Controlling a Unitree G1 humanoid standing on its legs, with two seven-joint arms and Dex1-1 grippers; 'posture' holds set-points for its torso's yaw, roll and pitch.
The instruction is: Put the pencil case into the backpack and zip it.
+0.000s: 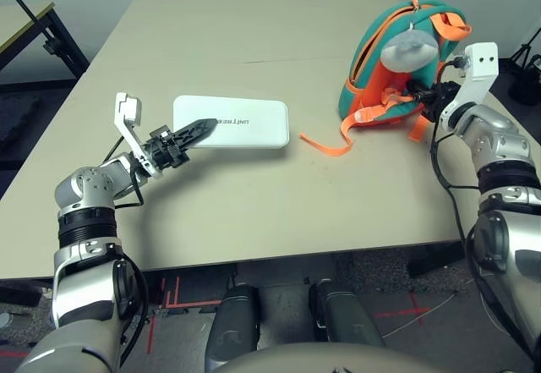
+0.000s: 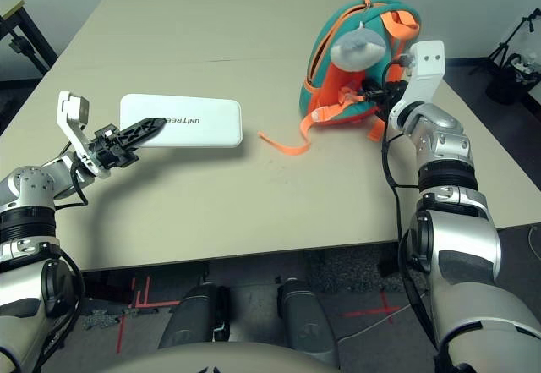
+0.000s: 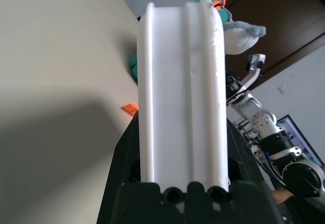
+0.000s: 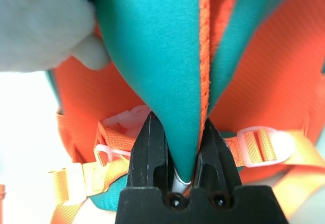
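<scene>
Clamping the pencil case (image 1: 231, 123) end, left end effector (image 1: 196, 130); right (image 4: 175, 148) pinches backpack (image 1: 397, 60).

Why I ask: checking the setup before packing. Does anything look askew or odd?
Nothing looks damaged. The backpack has one loose orange strap trailing across the table; the pencil case is held up off the table.

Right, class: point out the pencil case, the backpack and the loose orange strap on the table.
pencil case (image 1: 241, 123), left eye view, middle of its white top.
backpack (image 1: 365, 67), left eye view, teal side panel.
orange strap (image 1: 325, 146), left eye view, its free end lying on the table.
</scene>
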